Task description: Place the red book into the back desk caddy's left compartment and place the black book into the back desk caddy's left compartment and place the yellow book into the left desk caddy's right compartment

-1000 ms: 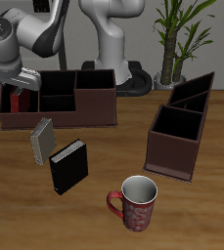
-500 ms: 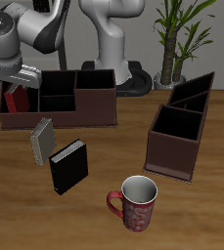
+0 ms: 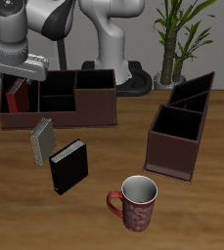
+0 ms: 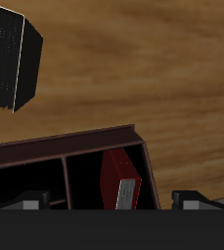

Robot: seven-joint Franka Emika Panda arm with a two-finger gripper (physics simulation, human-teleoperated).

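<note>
There are three books, two desk caddies, one mug and one plant. The red book (image 3: 17, 96) stands inside the back desk caddy (image 3: 79, 115), in the end compartment under the robot's claw. In the wrist view the red book (image 4: 116, 180) leans a little against the compartment wall, and the other compartments beside it look dark with nothing seen in them.

The black book (image 3: 69, 167) stands up on the wooden table (image 3: 104, 225), nearer the front edge than the back caddy. The wrist view does not show it. Just beside it, a bit farther back, is another book (image 3: 42, 142). It looks grey from this side, so I cannot tell its cover colour.

The left desk caddy (image 3: 177, 146) sits well apart from the books, turned at an angle. Its compartments look dark, and I cannot see any book in them.

A red mug (image 3: 136, 203) with a pattern sits near the table's front edge. The plant (image 3: 177, 34) is behind the table.

The gripper (image 3: 18, 66) hangs above the red book. Its two fingers are spread apart and hold nothing
</note>
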